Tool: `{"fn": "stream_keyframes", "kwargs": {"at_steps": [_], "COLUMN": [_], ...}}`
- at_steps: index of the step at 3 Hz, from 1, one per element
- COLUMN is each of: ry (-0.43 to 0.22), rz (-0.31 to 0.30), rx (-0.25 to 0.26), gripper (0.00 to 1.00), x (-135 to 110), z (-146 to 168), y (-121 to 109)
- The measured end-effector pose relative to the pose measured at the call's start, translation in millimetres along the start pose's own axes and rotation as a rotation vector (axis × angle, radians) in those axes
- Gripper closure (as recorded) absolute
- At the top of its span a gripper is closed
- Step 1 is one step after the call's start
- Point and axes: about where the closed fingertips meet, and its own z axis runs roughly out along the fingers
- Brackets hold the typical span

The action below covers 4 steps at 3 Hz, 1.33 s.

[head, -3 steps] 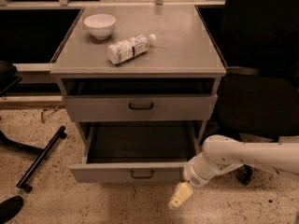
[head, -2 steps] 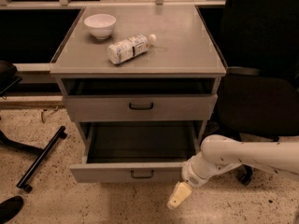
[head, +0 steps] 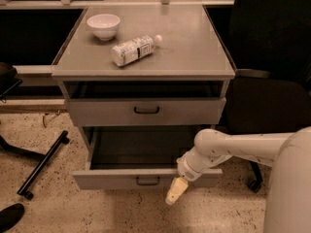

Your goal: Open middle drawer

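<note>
The middle drawer (head: 116,179) is a grey metal drawer with a small dark loop handle (head: 147,180). It stands pulled far out of the cabinet (head: 146,62), and its dark inside shows. My gripper (head: 176,191) hangs just in front of the drawer's front, a little right of and below the handle, pointing down-left toward the floor. It holds nothing. The white arm (head: 243,147) reaches in from the right.
The drawer above (head: 97,113), with its own handle (head: 146,109), is slightly out. A white bowl (head: 103,25) and a lying plastic bottle (head: 135,49) are on the cabinet top. A black chair (head: 272,106) stands to the right, and a black chair leg (head: 43,163) lies on the floor to the left.
My gripper and arm have shifted a little left and up, closer to the drawer front. The drawers have not moved.
</note>
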Motion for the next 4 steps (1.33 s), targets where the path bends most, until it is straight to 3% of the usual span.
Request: {"fn": "stream_keyframes", "kwargs": {"at_steps": [1,2,3,4], "ry": [0.010,0.025,0.053,0.087], "rz": [-0.014,0.009,0.045,0.113], "rx": [-0.030,-0.028,-0.011,-0.018], "gripper": [0.00,0.00,0.00,0.00], "x": [-5.5,3.2,17.1,48.0], "z": [19.7,15.9,-2.1,-24.8], "y": [-16.0,-15.0,1.8,31.7]}}
